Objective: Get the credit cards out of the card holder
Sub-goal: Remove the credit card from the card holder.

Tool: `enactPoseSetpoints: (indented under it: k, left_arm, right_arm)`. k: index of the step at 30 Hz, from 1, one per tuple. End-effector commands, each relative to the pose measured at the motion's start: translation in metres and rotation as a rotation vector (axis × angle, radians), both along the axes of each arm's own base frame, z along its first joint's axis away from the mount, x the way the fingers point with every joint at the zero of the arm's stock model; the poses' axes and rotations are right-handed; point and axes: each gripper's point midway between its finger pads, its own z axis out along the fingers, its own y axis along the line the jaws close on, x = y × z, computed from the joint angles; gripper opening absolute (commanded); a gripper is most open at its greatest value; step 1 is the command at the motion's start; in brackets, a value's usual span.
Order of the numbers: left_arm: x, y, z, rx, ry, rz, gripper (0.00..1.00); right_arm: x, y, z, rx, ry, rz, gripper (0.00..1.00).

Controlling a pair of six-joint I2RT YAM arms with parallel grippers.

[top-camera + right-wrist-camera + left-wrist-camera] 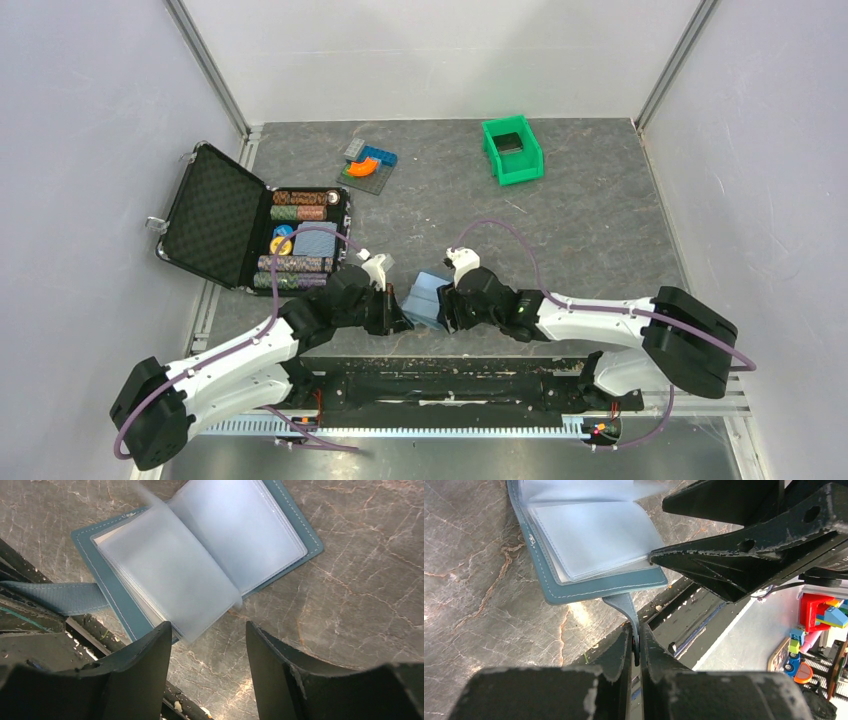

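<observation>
The teal-blue card holder (428, 297) lies open on the grey table between my two grippers, near the front edge. Its pale clear sleeves (210, 555) are fanned, and one sleeve is blurred in mid-flip. My left gripper (635, 630) is shut on the card holder's strap tab (623, 605), which sticks out from the cover (589, 535). My right gripper (208, 630) hovers open just over the sleeves' lower edge, with nothing between its fingers (142, 665). The credit cards are hidden: none show in the sleeves I can see.
A black foam-lined case (215, 215) with rows of poker chips (298, 265) stands open at the left. Toy bricks (368, 165) lie at the back. A green bin (513, 150) at the back right holds something dark and flat. The table's front edge is right beside the card holder.
</observation>
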Motion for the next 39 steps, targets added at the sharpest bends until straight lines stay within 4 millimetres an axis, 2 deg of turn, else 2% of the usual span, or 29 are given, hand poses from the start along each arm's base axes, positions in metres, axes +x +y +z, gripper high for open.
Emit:
enactPoseSetpoints:
  k: [1,5,10,19,23,25,27,29,35,39]
  left_arm:
    - [0.004,-0.001,0.011,-0.008,-0.05,-0.02,0.02]
    - [0.002,0.0,0.009,-0.011,-0.046,-0.014,0.02]
    - [0.002,0.001,0.008,-0.01,-0.04,-0.008,0.02]
    - [0.001,0.003,0.005,0.001,-0.026,0.001,0.02]
    - [0.003,0.01,0.0,0.036,-0.012,0.047,0.04]
    - [0.005,0.017,-0.004,0.066,0.0,0.084,0.09]
    - [0.007,0.022,-0.005,0.091,0.003,0.118,0.16]
    - [0.01,0.029,-0.005,0.115,0.0,0.156,0.3]
    - [0.021,0.042,0.014,0.145,-0.059,0.228,0.51]
    - [0.032,0.043,0.026,0.16,-0.105,0.256,0.54]
  right_arm:
    - [0.016,-0.006,0.017,-0.036,-0.089,-0.03,0.58]
    - [0.022,0.004,0.029,-0.022,-0.13,-0.002,0.58]
    - [0.039,-0.003,0.035,-0.087,-0.187,-0.05,0.58]
    - [0.052,-0.005,0.025,-0.125,-0.18,-0.055,0.58]
    - [0.055,-0.003,0.023,-0.116,-0.174,-0.042,0.57]
    - [0.055,0.0,0.022,-0.095,-0.17,-0.022,0.56]
    - [0.05,0.011,0.023,-0.023,-0.16,0.039,0.55]
    - [0.048,0.015,0.021,0.008,-0.138,0.059,0.53]
    - [0.067,0.013,0.033,0.027,-0.154,0.027,0.51]
    - [0.082,0.014,0.029,0.033,-0.134,0.045,0.55]
